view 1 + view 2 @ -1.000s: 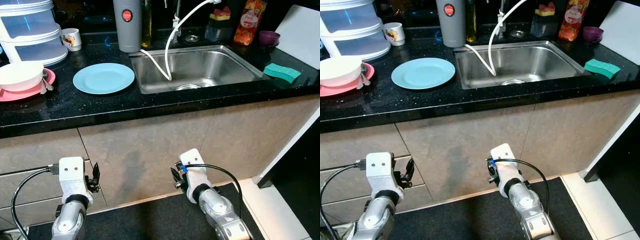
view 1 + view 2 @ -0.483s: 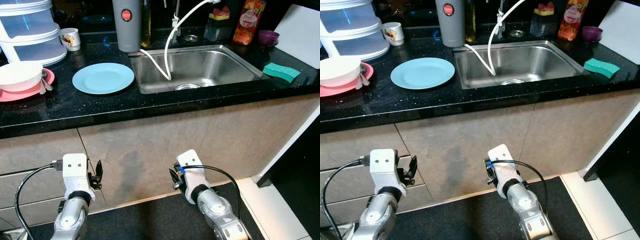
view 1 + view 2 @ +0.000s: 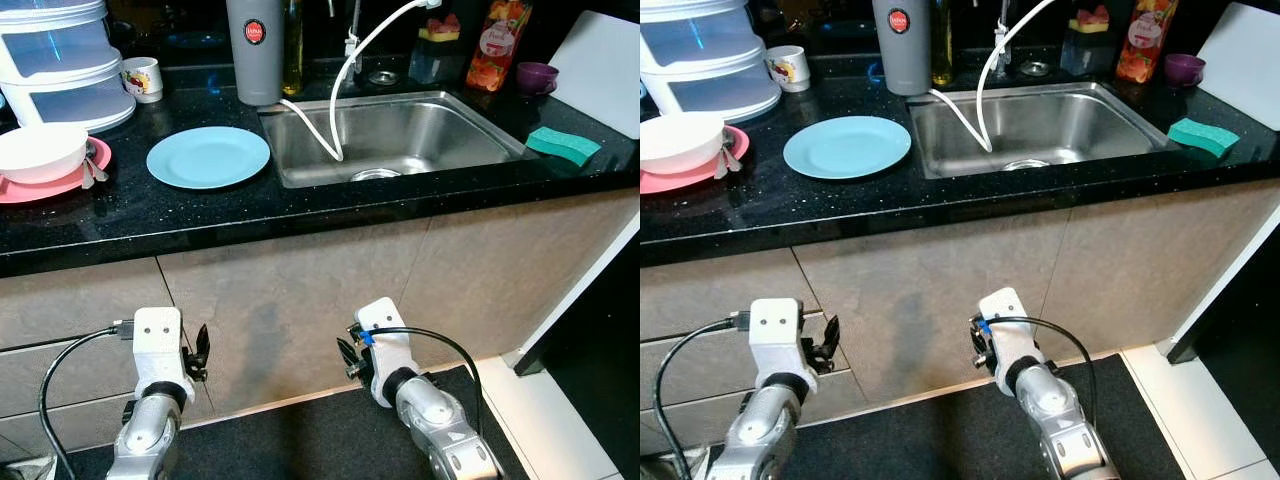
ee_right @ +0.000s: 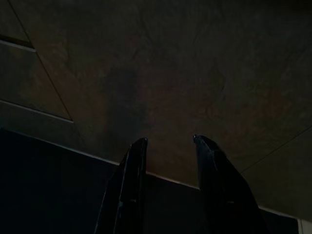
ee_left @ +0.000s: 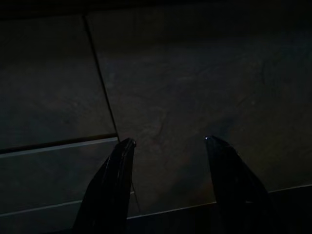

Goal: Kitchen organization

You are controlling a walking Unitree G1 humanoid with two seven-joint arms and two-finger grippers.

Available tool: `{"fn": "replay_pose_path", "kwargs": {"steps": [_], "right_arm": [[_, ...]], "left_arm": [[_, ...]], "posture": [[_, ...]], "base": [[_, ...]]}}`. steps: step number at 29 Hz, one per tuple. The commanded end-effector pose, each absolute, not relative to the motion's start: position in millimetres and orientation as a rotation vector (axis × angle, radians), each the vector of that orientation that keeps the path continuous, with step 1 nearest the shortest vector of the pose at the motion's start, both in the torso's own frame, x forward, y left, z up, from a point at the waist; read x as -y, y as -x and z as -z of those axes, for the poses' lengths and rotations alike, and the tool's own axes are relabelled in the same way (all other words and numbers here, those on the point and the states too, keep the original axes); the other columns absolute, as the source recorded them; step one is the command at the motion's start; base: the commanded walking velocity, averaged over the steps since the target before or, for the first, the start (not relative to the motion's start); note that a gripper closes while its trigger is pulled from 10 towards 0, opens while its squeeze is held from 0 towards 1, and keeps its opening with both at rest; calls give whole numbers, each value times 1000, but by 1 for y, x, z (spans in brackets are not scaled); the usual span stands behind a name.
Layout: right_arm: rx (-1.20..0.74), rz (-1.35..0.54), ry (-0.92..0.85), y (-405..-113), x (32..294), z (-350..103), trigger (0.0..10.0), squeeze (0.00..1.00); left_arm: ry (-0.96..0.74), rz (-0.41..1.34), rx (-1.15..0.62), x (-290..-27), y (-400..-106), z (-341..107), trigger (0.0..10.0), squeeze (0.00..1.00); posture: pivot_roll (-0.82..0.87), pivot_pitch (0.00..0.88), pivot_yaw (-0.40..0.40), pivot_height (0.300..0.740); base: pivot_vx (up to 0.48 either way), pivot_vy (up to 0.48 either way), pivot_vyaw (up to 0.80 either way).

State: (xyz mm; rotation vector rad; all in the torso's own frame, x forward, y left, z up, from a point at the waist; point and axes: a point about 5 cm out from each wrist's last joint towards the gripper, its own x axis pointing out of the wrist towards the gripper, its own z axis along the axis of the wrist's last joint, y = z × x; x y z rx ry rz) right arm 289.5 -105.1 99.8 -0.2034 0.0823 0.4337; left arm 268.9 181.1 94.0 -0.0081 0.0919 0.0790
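A light blue plate (image 3: 208, 157) lies on the black counter (image 3: 300, 205), left of the steel sink (image 3: 390, 135). At the far left a white bowl (image 3: 40, 150) sits on a pink plate (image 3: 55, 185) with a spoon beside it. A green sponge (image 3: 563, 145) rests right of the sink. Both arms hang low before the beige cabinet fronts (image 3: 330, 290). My left gripper (image 5: 168, 140) is open and holds nothing. My right gripper (image 4: 169, 139) is open too, also holding nothing.
At the back stand a grey canister (image 3: 253, 50), a mug (image 3: 142, 78), stacked white containers (image 3: 60, 60), a red bottle (image 3: 497, 42) and a purple cup (image 3: 538, 76). A white board (image 3: 605, 70) leans at the right. A white hose (image 3: 335, 110) hangs into the sink. Dark mat on the floor (image 3: 300, 440).
My left arm has drifted slightly to the right below the counter. The right arm has barely moved, and the things on the counter stay put.
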Motion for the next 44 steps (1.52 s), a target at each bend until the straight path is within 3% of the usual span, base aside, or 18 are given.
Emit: {"fn": "replay_pose_path", "kwargs": {"steps": [1, 36, 44], "right_arm": [[-91, -420, 207, -292, 109, -96, 10000, 0], [-68, -363, 254, -292, 98, -92, 10000, 0], [-47, -333, 268, -290, 97, -93, 10000, 0]], "left_arm": [[-16, -72, -138, -180, -268, -87, 10000, 0], [-24, -87, -187, -194, -259, -77, 10000, 0], [-32, -109, -174, -198, -261, -79, 10000, 0]], "posture": [[-70, 73, 18, 740], [-50, 62, 50, 740], [-48, 48, 20, 740]], "base": [[0, 0, 0], [0, 0, 0], [0, 0, 0]]}}
